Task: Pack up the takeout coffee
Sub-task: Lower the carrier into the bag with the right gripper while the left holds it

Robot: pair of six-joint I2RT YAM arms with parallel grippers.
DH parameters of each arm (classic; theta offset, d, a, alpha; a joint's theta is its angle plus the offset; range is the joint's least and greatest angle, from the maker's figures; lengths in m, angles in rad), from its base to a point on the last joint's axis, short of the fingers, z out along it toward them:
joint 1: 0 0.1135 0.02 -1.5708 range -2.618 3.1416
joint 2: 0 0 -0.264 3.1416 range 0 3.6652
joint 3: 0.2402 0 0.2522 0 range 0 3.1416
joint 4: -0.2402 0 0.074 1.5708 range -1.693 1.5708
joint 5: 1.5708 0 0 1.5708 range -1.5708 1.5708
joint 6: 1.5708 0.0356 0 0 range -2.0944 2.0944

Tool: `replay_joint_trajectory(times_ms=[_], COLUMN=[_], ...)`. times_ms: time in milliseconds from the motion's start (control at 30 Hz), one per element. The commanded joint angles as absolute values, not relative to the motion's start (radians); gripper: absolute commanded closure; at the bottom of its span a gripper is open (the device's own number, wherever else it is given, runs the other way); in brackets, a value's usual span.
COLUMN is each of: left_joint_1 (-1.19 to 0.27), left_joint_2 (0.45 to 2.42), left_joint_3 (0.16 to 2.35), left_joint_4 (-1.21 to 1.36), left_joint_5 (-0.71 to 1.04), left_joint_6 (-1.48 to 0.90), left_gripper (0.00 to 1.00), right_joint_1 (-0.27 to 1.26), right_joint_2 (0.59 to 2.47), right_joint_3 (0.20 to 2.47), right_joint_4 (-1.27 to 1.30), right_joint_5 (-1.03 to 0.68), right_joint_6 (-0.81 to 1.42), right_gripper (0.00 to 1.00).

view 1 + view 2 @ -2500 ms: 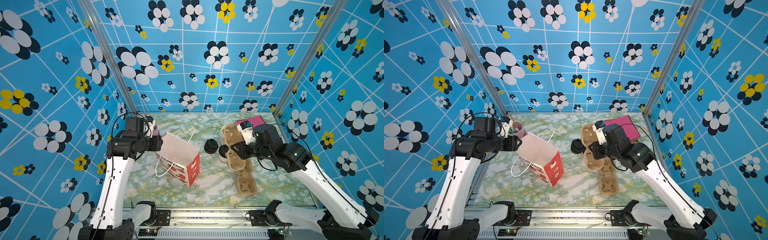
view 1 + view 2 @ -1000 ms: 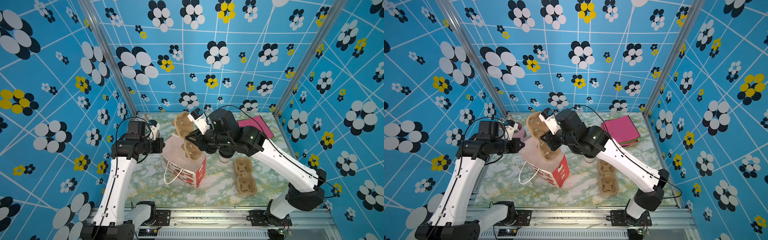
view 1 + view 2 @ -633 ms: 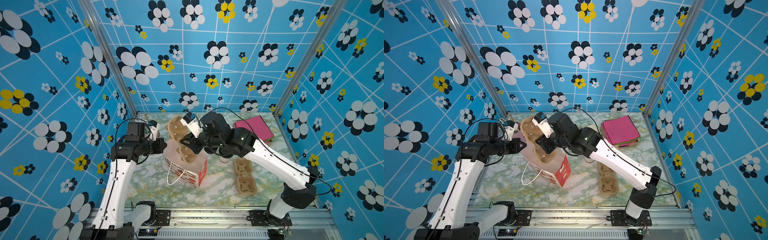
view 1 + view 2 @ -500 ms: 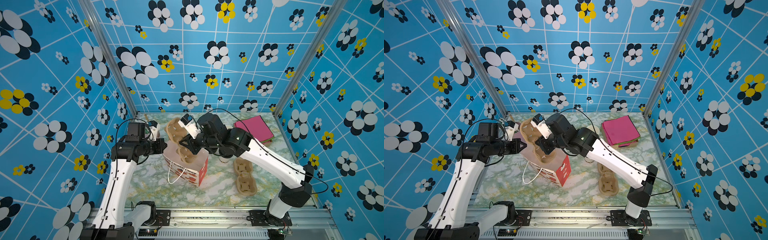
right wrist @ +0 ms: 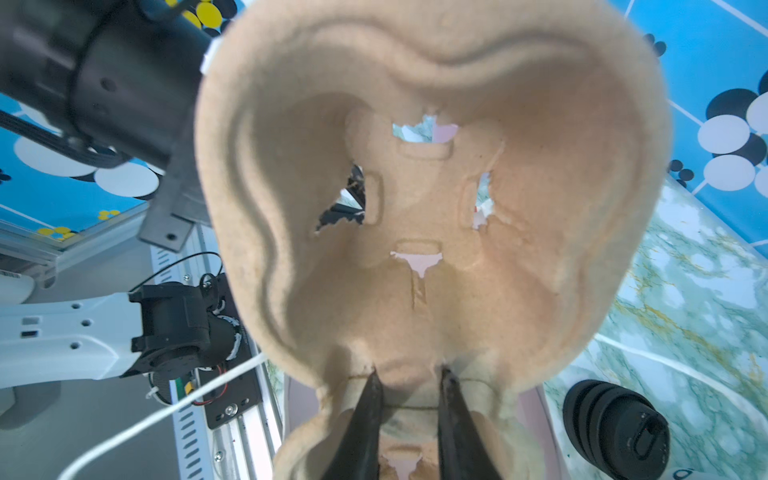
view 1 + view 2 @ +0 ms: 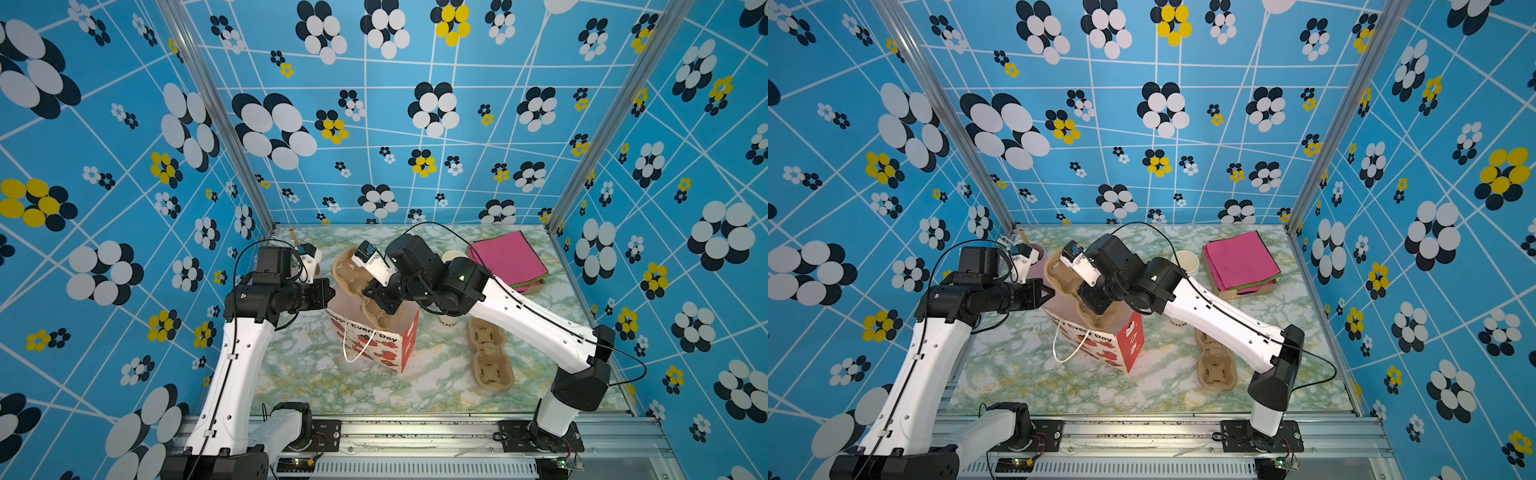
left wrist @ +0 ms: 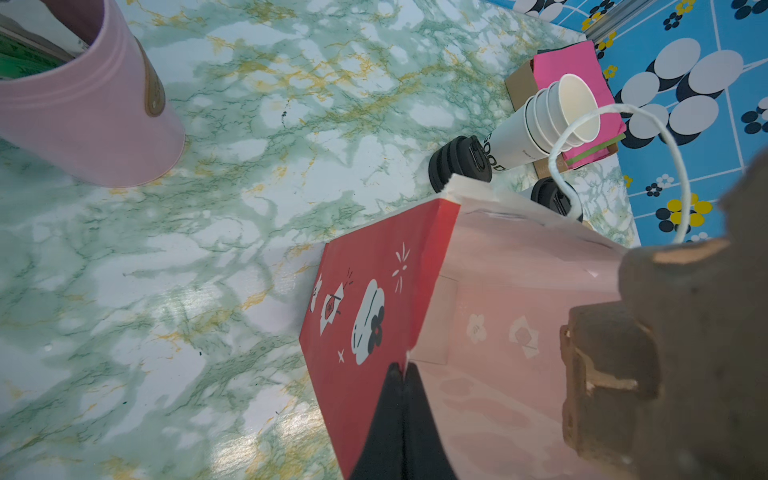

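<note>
The takeout coffee (image 6: pixel 447 322) (image 6: pixel 1177 326) stands right of the paper bag (image 6: pixel 374 343) (image 6: pixel 1100 338), mostly hidden under my right arm; its black lid (image 7: pixel 549 196) peeks over the bag's rim in the left wrist view. My left gripper (image 6: pixel 328 293) (image 6: pixel 1051 293) (image 7: pixel 401 368) is shut on the bag's rim at a corner. My right gripper (image 6: pixel 384 305) (image 5: pixel 409 374) is shut on a brown pulp cup carrier (image 6: pixel 351 270) (image 6: pixel 1059 270) (image 5: pixel 415 187), which stands on end with its lower half inside the open bag.
A second cup carrier (image 6: pixel 490 359) (image 6: pixel 1214 363) lies on the marble table to the right. A stack of lidless white cups (image 6: pixel 1185 261) (image 7: pixel 540 120), a stack of black lids (image 7: pixel 455 164) (image 5: pixel 615 419) and pink napkins (image 6: pixel 507 257) sit at the back right. A pink holder (image 7: pixel 83 116) stands back left.
My right arm has swung the cup carrier left from above the table to over the bag. The left gripper has closed on the rim.
</note>
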State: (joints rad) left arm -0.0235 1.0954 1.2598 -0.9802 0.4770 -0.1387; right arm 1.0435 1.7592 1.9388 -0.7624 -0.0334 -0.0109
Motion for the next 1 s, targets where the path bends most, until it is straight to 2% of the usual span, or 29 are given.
replay_joint_trajectory(times_ms=[0, 633, 967], left_joint_1=[-0.017, -0.014, -0.014], left_joint_2=[1.085, 1.087, 1.084], left_joint_3=[1.249, 1.233, 1.233], left_joint_4=[-0.966, -0.956, -0.946], left_joint_5=[0.493, 0.472, 0.475], left_joint_6=[-0.130, -0.121, -0.121], left_gripper=[1.00, 1.00, 1.00], right_joint_1=[1.047, 1.047, 1.049], right_joint_2=[1.771, 1.800, 1.898], right_joint_3=[1.922, 1.890, 1.973], right_joint_4=[-0.821, -0.967, -1.044], right_joint_5=[0.001, 0.015, 0.030], right_joint_6=[-0.076, -0.144, -0.138], right_gripper=[0.80, 0.81, 0.80])
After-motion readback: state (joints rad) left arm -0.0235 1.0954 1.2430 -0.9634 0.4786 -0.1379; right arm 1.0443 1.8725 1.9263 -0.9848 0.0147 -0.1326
